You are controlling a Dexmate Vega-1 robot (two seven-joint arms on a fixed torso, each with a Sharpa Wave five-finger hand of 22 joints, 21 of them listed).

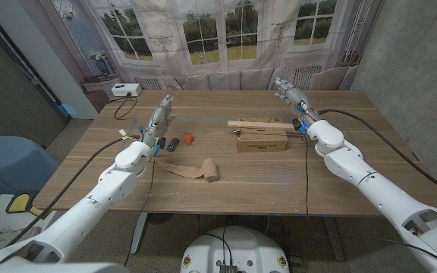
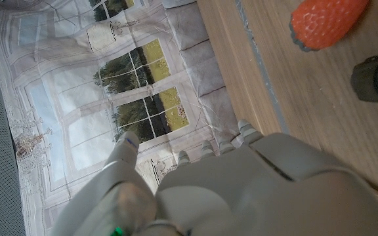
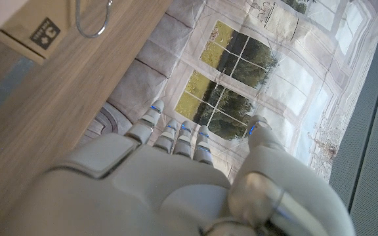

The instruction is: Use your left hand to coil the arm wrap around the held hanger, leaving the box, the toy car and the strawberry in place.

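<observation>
- Tan and soft, the wrap lies on the table in front of the left arm, partly unrolled: a flat crumpled tail to the robot's left, a still-rolled end to its right.
- Pale wood, the hanger lies flat across the top of the box; its metal hook is too small to read in the head view, but a wire hook shows in the right wrist view, cut off by the frame edge.
- The box is brown cardboard with a dark label on its front; in the right wrist view only a corner of it shows.
- The car is a small dark shape just beside the strawberry; its details cannot be made out. In the left wrist view the car and strawberry are both cut off at the frame edge.
- The left hand is raised above the table behind the car and strawberry, fingers stretched out and apart, holding nothing.
- The right hand is raised beyond the box near the table's far edge, fingers straight, side by side, thumb apart, holding nothing; it does not touch the hanger.
- The wrap lies well apart from the box and hanger, nearer the robot than the car and strawberry.
- A white device with a cable sits at the far left corner; what it is cannot be told.
</observation>
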